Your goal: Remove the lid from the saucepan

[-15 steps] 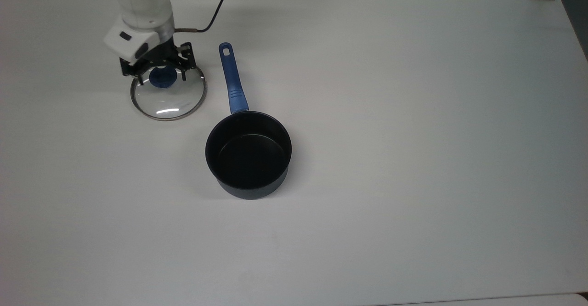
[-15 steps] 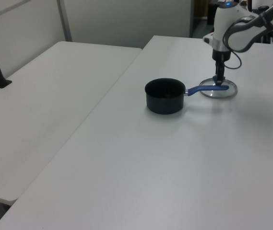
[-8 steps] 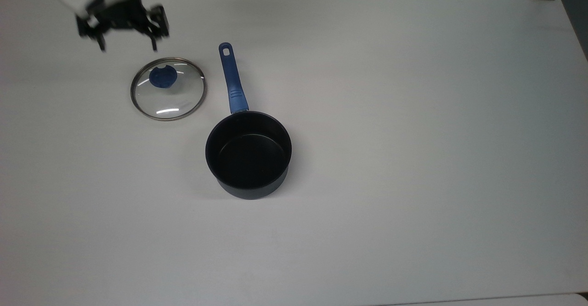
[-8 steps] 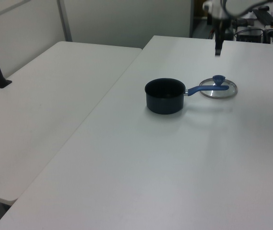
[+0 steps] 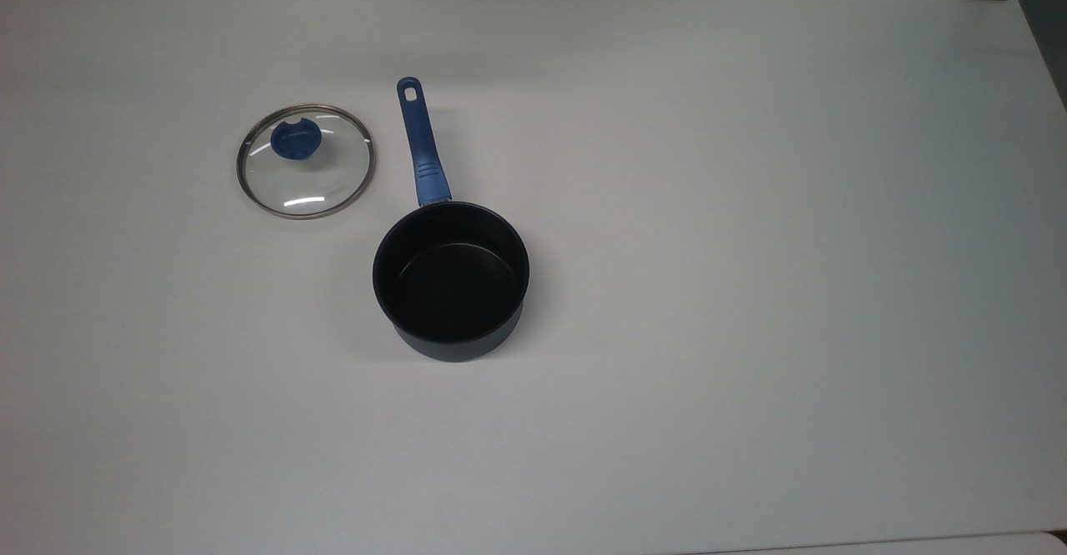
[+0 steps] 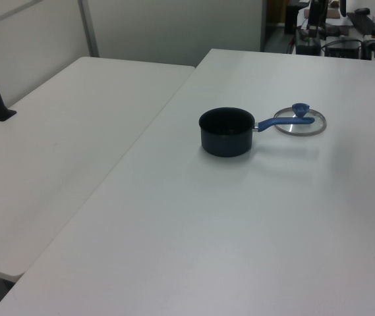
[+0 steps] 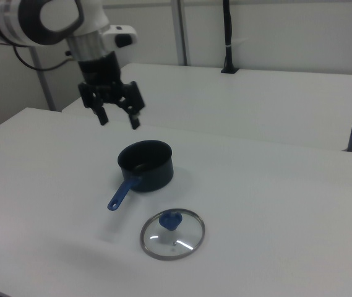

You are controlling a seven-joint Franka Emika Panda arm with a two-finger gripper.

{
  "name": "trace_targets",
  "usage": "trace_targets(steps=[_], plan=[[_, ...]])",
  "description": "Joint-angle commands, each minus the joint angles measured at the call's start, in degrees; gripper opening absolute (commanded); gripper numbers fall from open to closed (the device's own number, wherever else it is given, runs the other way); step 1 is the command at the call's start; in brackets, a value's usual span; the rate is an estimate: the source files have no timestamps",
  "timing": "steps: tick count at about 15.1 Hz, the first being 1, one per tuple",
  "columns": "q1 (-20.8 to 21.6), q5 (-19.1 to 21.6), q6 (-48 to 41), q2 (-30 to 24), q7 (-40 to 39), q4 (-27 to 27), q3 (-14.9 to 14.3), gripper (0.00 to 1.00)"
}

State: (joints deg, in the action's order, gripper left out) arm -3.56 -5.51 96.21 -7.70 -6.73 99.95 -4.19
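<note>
1. Clearly, we see the lid [image 5: 306, 162] lying flat on the white table [image 5: 750, 205], knob up, off the saucepan [image 5: 451, 282] and just beside its handle without touching it.
2. We find the lid toward the top view's left of the handle [image 5: 422, 144], with the pan's bowl nearer the bottom of the top view.
3. We note in the left view that the lid [image 6: 300, 123] sits at the far end of the handle, to the left view's right of the saucepan [image 6: 227, 131].
4. We see in the right view the gripper [image 7: 119, 120] hanging in the air above the table, its two black fingers spread apart and holding nothing.
5. We place the gripper, in the right view, up and toward the right view's left of the saucepan [image 7: 146, 166], and well apart from the lid [image 7: 172, 234], which lies lower in the picture, nearer the camera.
6. We can read the blue knob [image 7: 170, 219] standing upright on the glass, and the saucepan's black inside is open to view.
7. We also see a second white table [image 7: 256, 99] behind, with a black post [image 7: 227, 37] standing on it.
</note>
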Motion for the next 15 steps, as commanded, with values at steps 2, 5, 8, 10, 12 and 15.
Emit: trace_targets(steps=[2, 5, 8, 10, 12, 15], plan=[[3.21, 4.19, -0.05, 1.54, 8.14, -1.06, -0.83, 1.0], [2.68, 2.96, -0.06, 6.46, 6.29, -6.25, 1.28, 1.0], [2.59, 2.69, -0.41, 7.08, 3.66, -6.61, 1.28, 1.0], [2.51, 2.87, -0.32, 7.52, 4.18, -6.7, 1.37, 1.0], [2.42, 2.87, -0.32, 7.44, 4.18, -6.7, 1.29, 1.0], [2.07, 2.87, -0.49, 7.35, 4.27, -6.7, 1.28, 1.0]])
